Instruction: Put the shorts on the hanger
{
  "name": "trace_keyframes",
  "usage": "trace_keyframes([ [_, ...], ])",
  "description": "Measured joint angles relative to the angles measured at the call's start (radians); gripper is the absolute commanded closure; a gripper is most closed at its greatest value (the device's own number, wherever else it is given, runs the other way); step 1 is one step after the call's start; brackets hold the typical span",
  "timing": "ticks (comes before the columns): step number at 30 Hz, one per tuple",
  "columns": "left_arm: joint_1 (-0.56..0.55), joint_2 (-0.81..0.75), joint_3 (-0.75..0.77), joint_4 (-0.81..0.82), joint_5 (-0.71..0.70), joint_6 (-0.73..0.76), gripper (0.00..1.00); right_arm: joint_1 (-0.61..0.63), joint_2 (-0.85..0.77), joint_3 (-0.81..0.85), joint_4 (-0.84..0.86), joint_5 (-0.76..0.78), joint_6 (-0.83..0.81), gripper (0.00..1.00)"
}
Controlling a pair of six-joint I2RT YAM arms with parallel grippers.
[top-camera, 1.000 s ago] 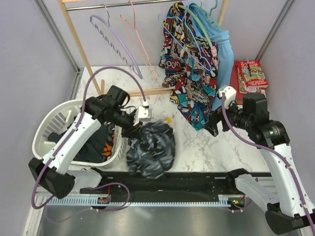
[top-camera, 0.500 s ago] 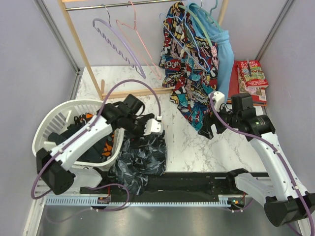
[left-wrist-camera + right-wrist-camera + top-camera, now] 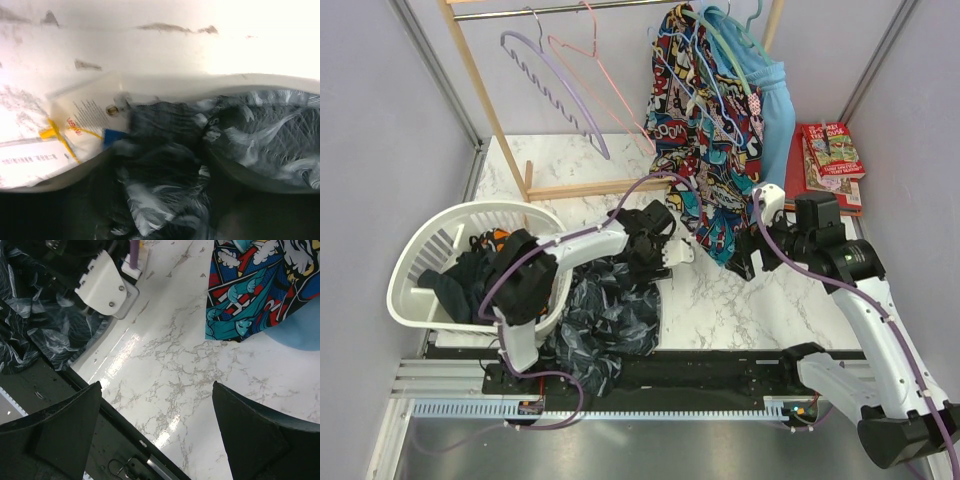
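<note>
The shorts [image 3: 610,320], dark with a grey leaf print, lie crumpled on the marble table near its front edge, beside the basket. My left gripper [image 3: 670,255] hovers at their far right edge. In the left wrist view its jaws [image 3: 160,155] stand wide apart, with the shorts [image 3: 165,190] and their white tag [image 3: 75,130] close below. The thin pale hanger [image 3: 705,95] hangs on the rail in front of the comic-print garment. My right gripper [image 3: 745,262] is open over bare marble [image 3: 156,385], just below that garment's hem.
A white laundry basket [image 3: 420,250] with dark clothes stands at the left. The wooden rack [image 3: 490,110] carries a lavender hanger [image 3: 555,90], a pink hanger [image 3: 600,80], the comic-print garment [image 3: 700,170] and a light-blue garment [image 3: 775,110]. Books [image 3: 830,150] lie at back right.
My left gripper opened and let the shorts drop onto the table by the basket. The left arm then swung right toward the table's middle. The right arm barely shifted.
</note>
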Motion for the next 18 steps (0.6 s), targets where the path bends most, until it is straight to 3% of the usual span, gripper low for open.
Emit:
trace_keyframes([
  [1,0.000,0.028,0.019,-0.003,0.000,-0.010,0.68,0.000,-0.003,0.000,0.002,0.007,0.007,0.02],
  [2,0.000,0.055,0.043,-0.010,0.003,-0.018,0.89,-0.001,-0.005,0.000,0.003,0.013,0.013,0.02],
  [4,0.002,0.093,0.095,-0.051,0.026,-0.028,0.98,-0.007,-0.007,0.000,0.003,0.023,0.027,0.02],
  [10,-0.015,0.029,0.259,-0.163,0.140,-0.067,0.98,-0.021,-0.007,0.003,0.002,0.041,0.054,0.02],
  [15,-0.114,-0.116,0.446,-0.182,0.123,-0.082,0.96,-0.025,0.013,0.035,0.003,0.040,0.056,0.03],
  [16,-0.159,-0.153,0.451,-0.177,0.114,-0.085,0.91,-0.025,0.020,0.043,0.003,0.039,0.056,0.03],
  [17,-0.218,-0.189,0.439,-0.167,0.108,-0.094,0.71,-0.025,0.029,0.053,0.003,0.036,0.055,0.03],
  [18,-0.285,-0.221,0.414,-0.159,0.102,-0.100,0.60,-0.025,0.038,0.059,0.002,0.034,0.052,0.03],
])
